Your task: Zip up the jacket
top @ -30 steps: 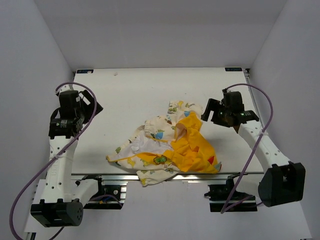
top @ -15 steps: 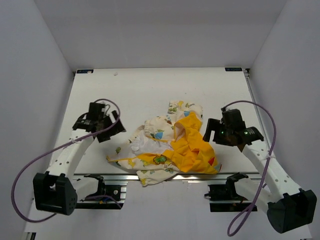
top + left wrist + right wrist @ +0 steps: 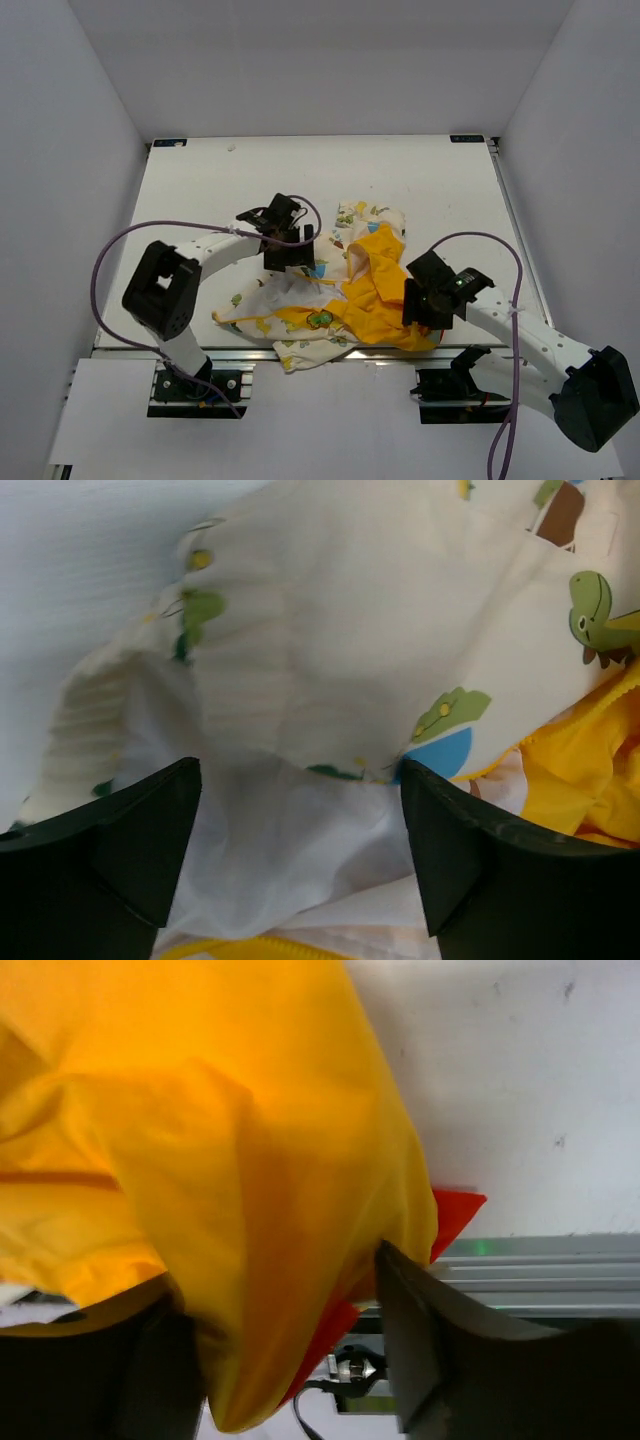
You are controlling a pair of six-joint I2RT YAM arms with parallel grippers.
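Observation:
The jacket (image 3: 340, 290) lies crumpled near the table's front edge, cream printed fabric on the left and yellow-orange lining on the right. My left gripper (image 3: 300, 262) is low over its cream upper-left part. In the left wrist view the jaws (image 3: 300, 830) stand wide apart, with white inner fabric (image 3: 290, 850) between them and a strip of yellow zipper (image 3: 230, 948) just below. My right gripper (image 3: 415, 300) is at the jacket's near-right corner. Its fingers (image 3: 285, 1310) stand apart with a hanging fold of yellow fabric (image 3: 200, 1110) between them; the right finger touches the fold.
A red patch (image 3: 455, 1210) pokes out under the yellow fold. The table's metal front rail (image 3: 540, 1280) runs right beside the right gripper. The white tabletop (image 3: 250, 180) stretches behind and to both sides of the jacket, with walls around it.
Both arms have swung in from the table's sides to the jacket. The left one came to the cream part, the right one dropped to the yellow near-right corner.

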